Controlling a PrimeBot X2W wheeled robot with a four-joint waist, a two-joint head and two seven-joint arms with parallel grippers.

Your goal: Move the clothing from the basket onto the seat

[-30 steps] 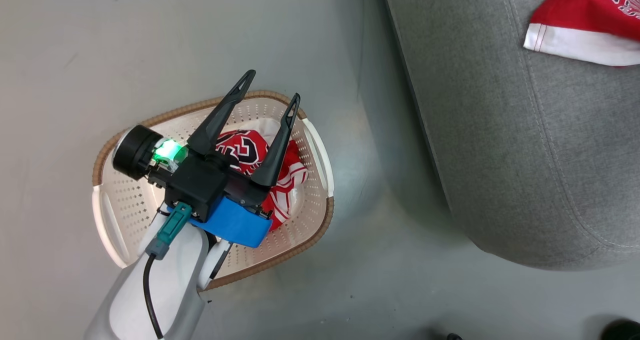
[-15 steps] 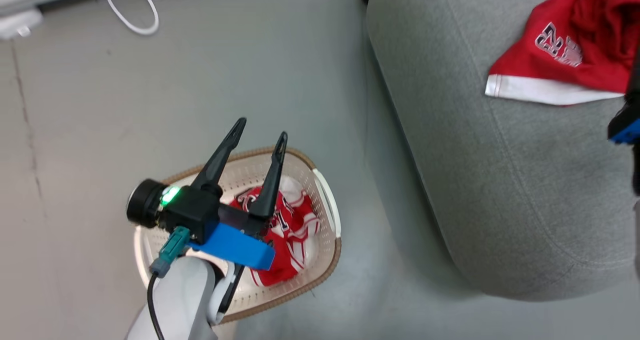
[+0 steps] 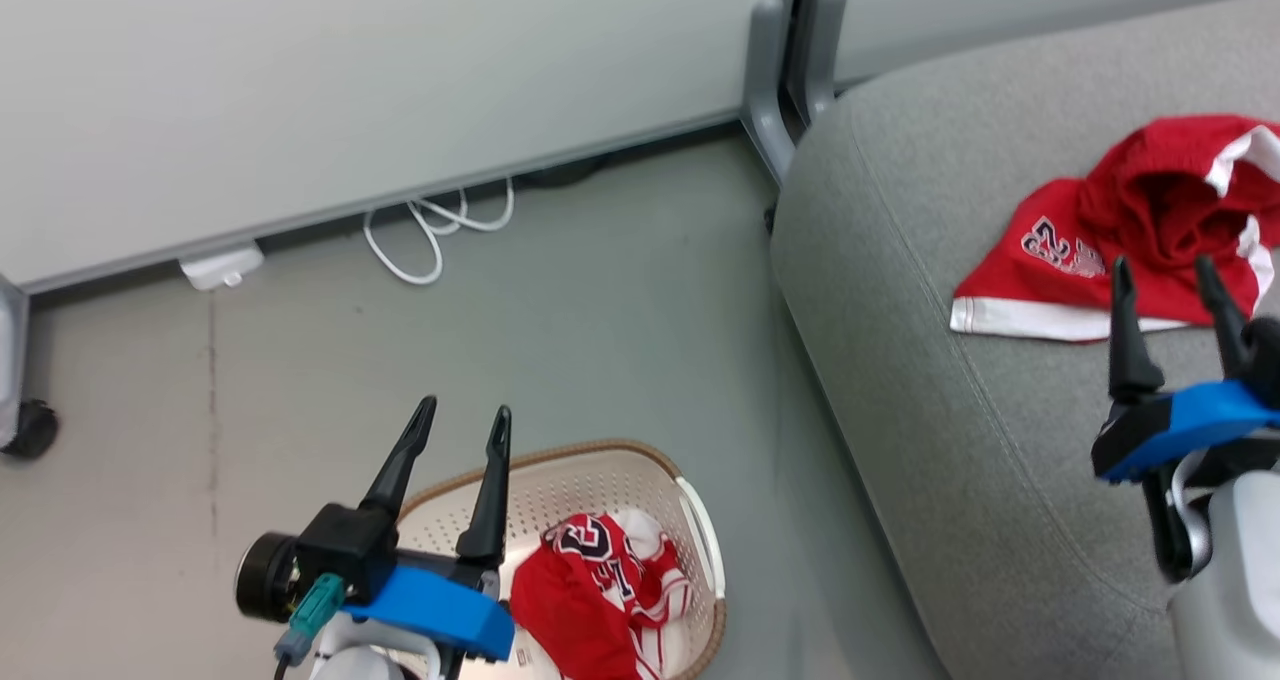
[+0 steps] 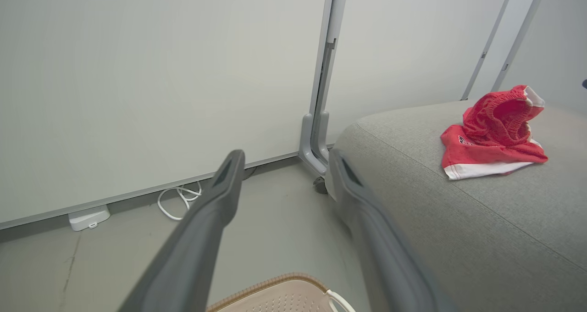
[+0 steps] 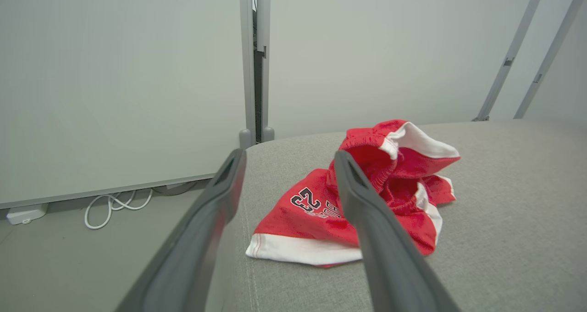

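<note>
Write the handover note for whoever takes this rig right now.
Left tool: open, holding nothing, hovering by the basket.
Right tool: open, holding nothing, over the seat, pointing at the red shorts.
Done: the red shorts lie on the seat.
Left: the red jersey lies crumpled in the basket; it has to go onto the seat.

Pale partition panels (image 3: 350, 80) stand behind the grey floor (image 3: 560, 310), joined at a grey post (image 3: 790, 70) with a flared foot. A looped white cable (image 3: 435, 225) lies along the panel base, near a small white box (image 3: 222, 265). A black caster (image 3: 30, 430) sits at far left.
</note>
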